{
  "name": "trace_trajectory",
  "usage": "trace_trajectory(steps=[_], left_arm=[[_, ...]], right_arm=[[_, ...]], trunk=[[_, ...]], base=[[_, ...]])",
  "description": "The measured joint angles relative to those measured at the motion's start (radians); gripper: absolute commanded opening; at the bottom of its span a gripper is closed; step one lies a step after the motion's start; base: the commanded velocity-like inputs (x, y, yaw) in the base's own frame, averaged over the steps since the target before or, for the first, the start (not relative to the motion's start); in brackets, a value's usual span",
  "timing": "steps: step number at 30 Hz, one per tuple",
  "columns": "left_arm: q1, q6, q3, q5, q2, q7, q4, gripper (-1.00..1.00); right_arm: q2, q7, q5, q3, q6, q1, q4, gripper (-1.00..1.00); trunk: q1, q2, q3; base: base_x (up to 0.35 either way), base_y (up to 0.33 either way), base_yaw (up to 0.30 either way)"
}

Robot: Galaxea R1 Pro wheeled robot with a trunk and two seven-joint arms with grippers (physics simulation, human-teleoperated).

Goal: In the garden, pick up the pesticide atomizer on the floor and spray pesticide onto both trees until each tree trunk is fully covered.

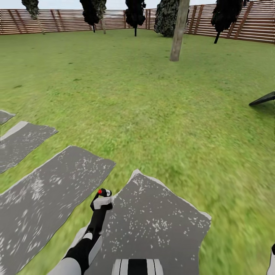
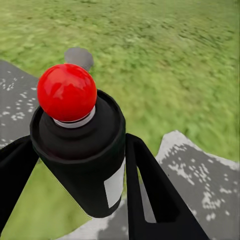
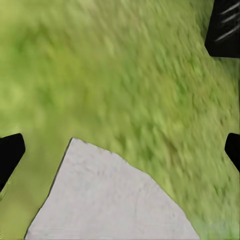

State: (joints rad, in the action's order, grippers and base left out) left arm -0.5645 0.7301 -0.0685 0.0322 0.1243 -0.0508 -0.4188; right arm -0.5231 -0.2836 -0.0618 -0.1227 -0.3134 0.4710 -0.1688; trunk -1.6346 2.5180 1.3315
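Holding the pesticide atomizer (image 2: 80,145) upright between its two black fingers (image 2: 150,195), the left gripper (image 1: 101,201) sits low in front of the robot, above the grey paving slabs (image 1: 152,225) at the lawn's edge. In the left wrist view the bottle's red top (image 2: 66,92) points up and its white label (image 2: 115,185) faces one finger; the jaws press on the black body from both sides.

The move ahead turns on the tree trunk (image 1: 179,30): it stands well ahead and a little to the right of the held bottle, across open grass (image 1: 145,99), with the wooden fence (image 1: 57,21) and dark cone-shaped trees (image 1: 135,13) behind it. The trunk is likely too far to spray from here, so the base would have to close in first, and the left arm is the one carrying the tool.

The right gripper (image 3: 120,145) hangs over grass and a slab corner (image 3: 110,200), its dark fingertips (image 3: 10,150) spread wide with nothing between.
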Motion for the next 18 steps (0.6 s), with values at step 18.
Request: trace_trajectory(steps=[18], left_arm=[[0.0,0.0,-0.001,0.0,0.0,0.0,0.001,-1.0]], right_arm=[[0.012,-0.005,0.0,0.001,-0.067,0.0,0.0,1.0]], trunk=[[0.008,-0.004,-0.07]], base=[[0.0,0.0,0.0]])
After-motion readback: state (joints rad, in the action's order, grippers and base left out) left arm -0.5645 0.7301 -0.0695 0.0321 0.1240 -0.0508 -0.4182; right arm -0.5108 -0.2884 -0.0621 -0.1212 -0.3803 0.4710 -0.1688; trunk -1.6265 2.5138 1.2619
